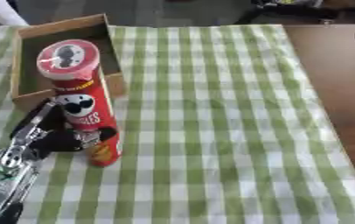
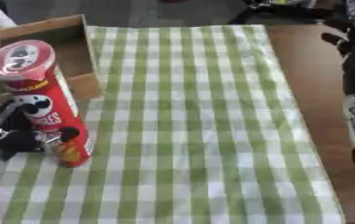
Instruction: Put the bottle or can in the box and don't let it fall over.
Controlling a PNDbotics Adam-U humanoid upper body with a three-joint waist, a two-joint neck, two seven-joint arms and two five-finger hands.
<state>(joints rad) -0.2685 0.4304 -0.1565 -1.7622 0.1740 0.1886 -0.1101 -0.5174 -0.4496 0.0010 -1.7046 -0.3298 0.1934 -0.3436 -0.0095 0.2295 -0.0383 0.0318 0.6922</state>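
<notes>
The red can (image 1: 81, 103) is held by the left hand (image 1: 54, 133), fingers curled round its lower half, w/ the base on or just above the checked cloth (image 1: 211, 131), right in front of the cardboard box (image 1: 62, 30). It's tall & top-heavy imo, so it should be kept vertical, lifted clear of the near wall, then set down flat before being released. Right hand isn't clearly seen.

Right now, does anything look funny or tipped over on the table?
Nothing is spilled or broken. The red can stands on the checked cloth, leaning a little, with the left hand curled around its lower part. It is just in front of the cardboard box, not inside it yet.
</notes>
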